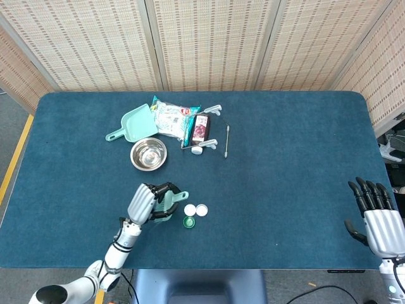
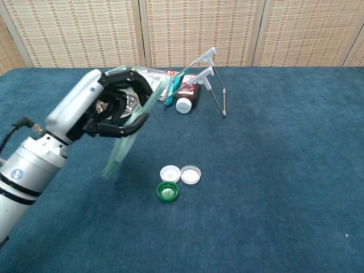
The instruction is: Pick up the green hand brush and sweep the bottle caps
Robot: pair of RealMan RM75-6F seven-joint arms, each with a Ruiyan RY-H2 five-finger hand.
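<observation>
1. Your left hand [image 2: 108, 111]: fingers curled around the handle of the green brush [image 2: 126, 139], holding it off the table with the bristles pointing down and toward the near side.
2. Brush: lifted, sitting left of the caps and apart from them, so the pick-up part looks done.
3. Bottle caps: two white caps [image 2: 180, 174] touching side by side, one green cap [image 2: 167, 192] just in front of them, all in a tight group near the middle of the blue table [image 1: 285, 158].
4. Dustpan [image 1: 134, 123], steel bowl [image 1: 149, 154], snack packet [image 1: 172, 118] and dark bottle [image 1: 200, 128]: clustered at the far left, well apart from the caps.
5. Your right hand [image 1: 377, 218]: at the near right edge, fingers spread, holding nothing.
6. Left to do, in my judgement: set the brush down on the table, left of the caps.
</observation>
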